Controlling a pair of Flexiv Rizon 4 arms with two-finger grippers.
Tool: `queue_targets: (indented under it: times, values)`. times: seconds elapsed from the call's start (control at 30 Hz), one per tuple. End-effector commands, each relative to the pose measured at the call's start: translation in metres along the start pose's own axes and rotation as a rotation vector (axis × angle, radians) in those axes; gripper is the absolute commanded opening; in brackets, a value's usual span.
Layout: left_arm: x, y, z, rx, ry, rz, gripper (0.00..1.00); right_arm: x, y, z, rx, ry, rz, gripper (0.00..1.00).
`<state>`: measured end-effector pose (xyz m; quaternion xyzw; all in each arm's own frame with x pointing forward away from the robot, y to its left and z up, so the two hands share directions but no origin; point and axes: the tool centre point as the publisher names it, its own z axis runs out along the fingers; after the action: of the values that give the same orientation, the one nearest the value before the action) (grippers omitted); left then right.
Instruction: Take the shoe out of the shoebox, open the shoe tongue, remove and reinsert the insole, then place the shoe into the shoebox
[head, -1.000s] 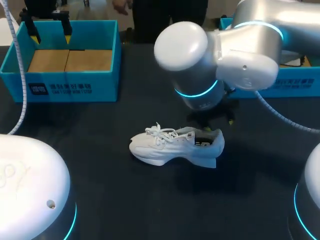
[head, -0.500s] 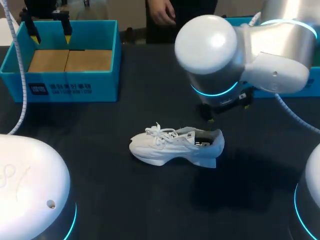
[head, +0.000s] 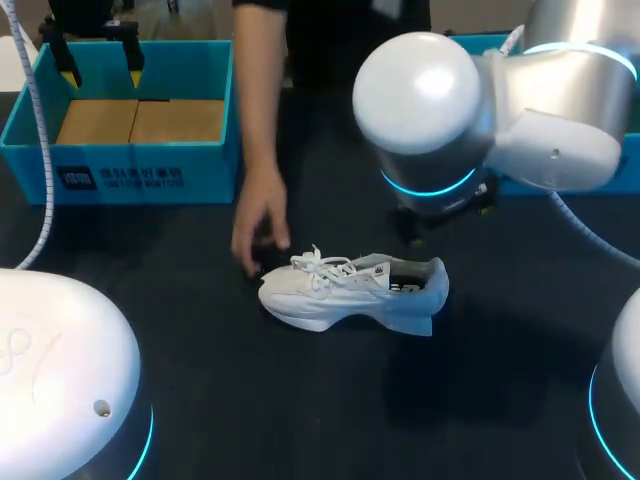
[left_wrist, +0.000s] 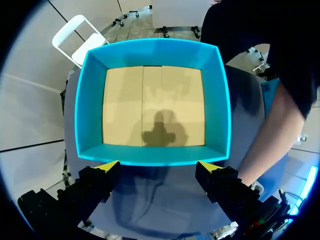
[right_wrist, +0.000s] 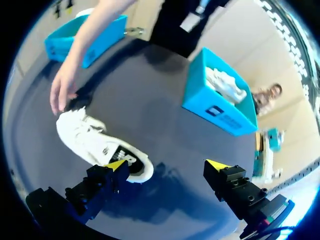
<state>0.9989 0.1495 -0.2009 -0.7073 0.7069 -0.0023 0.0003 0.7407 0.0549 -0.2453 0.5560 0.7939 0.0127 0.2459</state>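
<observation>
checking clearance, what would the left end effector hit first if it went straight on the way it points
Most likely the tan cardboard floor of the blue shoebox: the open left end effector points down into it. Its tips line up with the near wall, which could come first.

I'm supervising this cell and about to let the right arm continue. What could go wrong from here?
A person's hand reaches over the table beside the toe of the white shoe, while the right gripper hangs open near its heel; closing in could strike the hand. The hand might also nudge the shoe, spoiling the grasp.
</observation>
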Motion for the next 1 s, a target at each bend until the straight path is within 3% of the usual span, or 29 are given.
queue_targets:
  times: [0.03,0.17,0.43,0.73,1.0]
  values:
    - [0.0,0.0,0.0,-0.001,-0.001,0.0,1.0,-0.004,-0.017,0.003,-0.149,0.14,-0.231,1.0]
    - [0.0,0.0,0.0,-0.001,-0.001,0.0,1.0,-0.007,-0.025,-0.001,-0.226,0.219,-0.41,1.0]
    - [0.0,0.0,0.0,-0.001,-0.001,0.0,1.0,-0.027,-0.031,-0.008,-0.242,0.322,-0.707,1.0]
    - [0.0,0.0,0.0,-0.001,-0.001,0.0,1.0,-0.048,-0.048,0.003,-0.232,0.412,-0.879,1.0]
    - [0.0,0.0,0.0,-0.001,-0.001,0.0,1.0,-0.064,-0.065,0.015,-0.282,0.479,-0.946,1.0]
